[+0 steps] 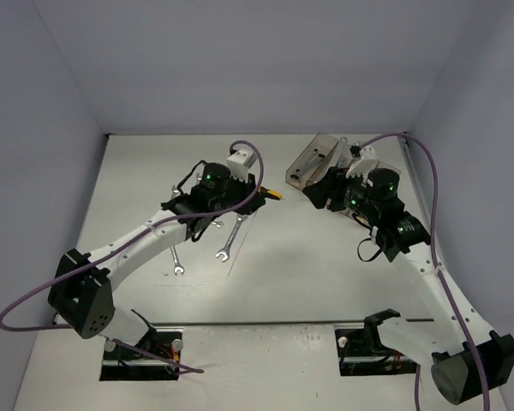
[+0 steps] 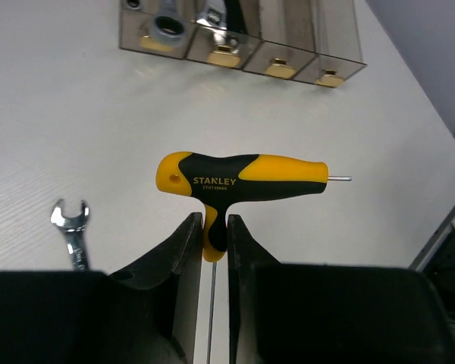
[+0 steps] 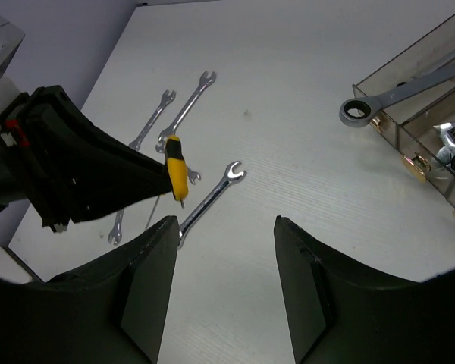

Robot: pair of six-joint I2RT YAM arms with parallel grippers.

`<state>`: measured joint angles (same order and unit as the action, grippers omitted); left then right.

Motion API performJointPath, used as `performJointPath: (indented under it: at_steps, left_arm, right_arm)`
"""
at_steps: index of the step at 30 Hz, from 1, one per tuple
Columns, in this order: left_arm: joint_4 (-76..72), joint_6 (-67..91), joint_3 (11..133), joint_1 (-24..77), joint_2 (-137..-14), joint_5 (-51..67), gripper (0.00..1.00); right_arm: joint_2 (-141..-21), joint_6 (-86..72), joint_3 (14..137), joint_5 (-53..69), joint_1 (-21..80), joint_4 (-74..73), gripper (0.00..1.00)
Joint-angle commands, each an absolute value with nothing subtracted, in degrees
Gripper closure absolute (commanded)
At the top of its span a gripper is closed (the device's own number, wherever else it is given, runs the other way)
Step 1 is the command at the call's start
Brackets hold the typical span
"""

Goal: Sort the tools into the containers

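Surface: white tabletop (image 1: pixel 325 282), pale walls (image 1: pixel 240 60) behind.
Left pincer (image 2: pixel 214 227): clamped on yellow-and-black T-handle driver (image 2: pixel 243 178).
Right pincer (image 3: pixel 226 231): held apart, empty.
Done: silver ring wrenches (image 2: pixel 169 26) are seen inside translucent brown bins (image 2: pixel 337 45), beyond the clamped pincer.
Left: loose silver spanners (image 3: pixel 186 114) are scattered near it; driver undelivered.

Table (image 1: pixel 308 282): off-white, matte, faint grain, spreading under the left end effector (image 2: pixel 214 227) and the right end effector (image 3: pixel 225 221)
Back wall (image 1: pixel 257 60): plain lavender-grey, past both of them
Side walls (image 1: pixel 26 128): same colour, one outboard of each
Light: soft, even, pretty weak shadows
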<state>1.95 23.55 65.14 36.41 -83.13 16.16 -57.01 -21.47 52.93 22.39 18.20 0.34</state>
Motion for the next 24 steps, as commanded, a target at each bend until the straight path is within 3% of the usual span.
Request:
performJointPath:
  at_steps: [1, 16, 24]
  left_arm:
    - [-5.19, 25.43, 67.88, 40.52, -80.22, 14.3, 1.0]
    - [-6.48, 25.16, 68.55, 44.19, -80.61, 14.06, 1.0]
    - [-6.44, 24.52, 68.29, 44.47, -79.52, 14.04, 1.0]
  right_arm:
    - [-58.83, -22.5, 55.75, 21.88, 20.63, 4.84, 0.49]
    - [-64.11, -23.38, 56.44, 17.1, 28.96, 5.98, 0.49]
    - [-65.61, -23.67, 55.9, 16.0, 30.08, 6.42, 0.57]
